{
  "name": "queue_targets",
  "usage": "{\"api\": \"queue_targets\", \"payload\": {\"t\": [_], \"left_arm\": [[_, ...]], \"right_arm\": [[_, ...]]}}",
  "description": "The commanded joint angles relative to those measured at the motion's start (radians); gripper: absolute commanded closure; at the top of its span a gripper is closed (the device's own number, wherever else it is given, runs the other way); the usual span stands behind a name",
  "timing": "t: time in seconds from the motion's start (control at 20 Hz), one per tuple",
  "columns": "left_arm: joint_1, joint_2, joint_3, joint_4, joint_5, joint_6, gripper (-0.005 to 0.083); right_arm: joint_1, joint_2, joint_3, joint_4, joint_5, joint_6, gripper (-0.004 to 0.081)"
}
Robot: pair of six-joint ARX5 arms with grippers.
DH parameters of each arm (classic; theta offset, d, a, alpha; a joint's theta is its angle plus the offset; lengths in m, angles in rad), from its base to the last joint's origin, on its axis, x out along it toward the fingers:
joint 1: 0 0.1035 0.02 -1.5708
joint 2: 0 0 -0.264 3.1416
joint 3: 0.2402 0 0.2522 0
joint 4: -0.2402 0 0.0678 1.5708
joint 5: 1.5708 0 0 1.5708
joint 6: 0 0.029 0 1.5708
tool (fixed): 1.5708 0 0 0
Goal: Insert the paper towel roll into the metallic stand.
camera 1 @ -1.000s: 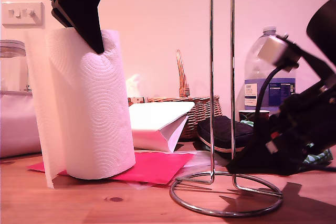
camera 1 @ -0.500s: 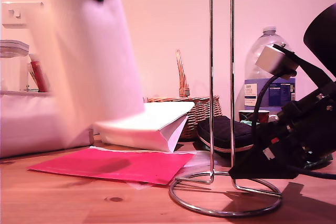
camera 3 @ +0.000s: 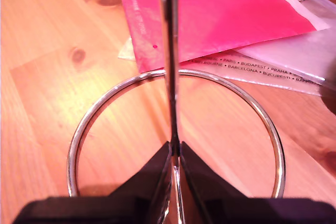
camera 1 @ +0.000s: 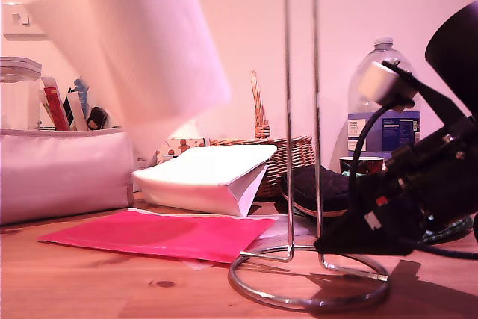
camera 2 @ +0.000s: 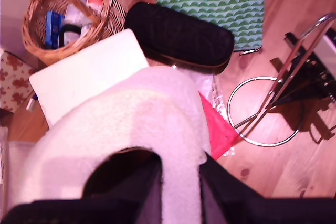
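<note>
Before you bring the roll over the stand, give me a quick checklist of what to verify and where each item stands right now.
1. My first gripper holding the paper towel roll: ok, one finger inside the core, one outside the wall.
2. Roll lifted off the table: ok, it is in the air at the exterior view's upper left.
3. My second gripper steadying the metallic stand: ok, jaws closed on the wire post.
4. Stand upright: not ok, the post leans slightly.
5. Roll core lined up over the post top: not ok, the roll is off to the side.
6. Roll axis vertical: cannot tell, motion blur.

Paper towel roll (camera 1: pixel 149 42) above paper bag (camera 1: pixel 209 177)
</note>
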Motion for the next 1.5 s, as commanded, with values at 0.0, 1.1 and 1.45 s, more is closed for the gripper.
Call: {"api": "queue_targets", "payload": {"t": [0.0, 1.1, 1.45], "left_arm": [[-0.004, 0.002, 0.043, 0.007, 0.013, 0.0, 0.0794], [-0.009, -0.119, 0.243, -0.028, 0.262, -0.035, 0.0797], [-0.01, -0.117, 0.227, -0.03, 0.288, -0.06, 0.0797]], "right_arm": [[0.006, 0.02, 0.012, 0.007, -0.002, 0.009, 0.078], [0.004, 0.167, 0.069, 0.048, 0.031, 0.024, 0.078], [0.004, 0.169, 0.069, 0.042, 0.031, 0.025, 0.078]]}}
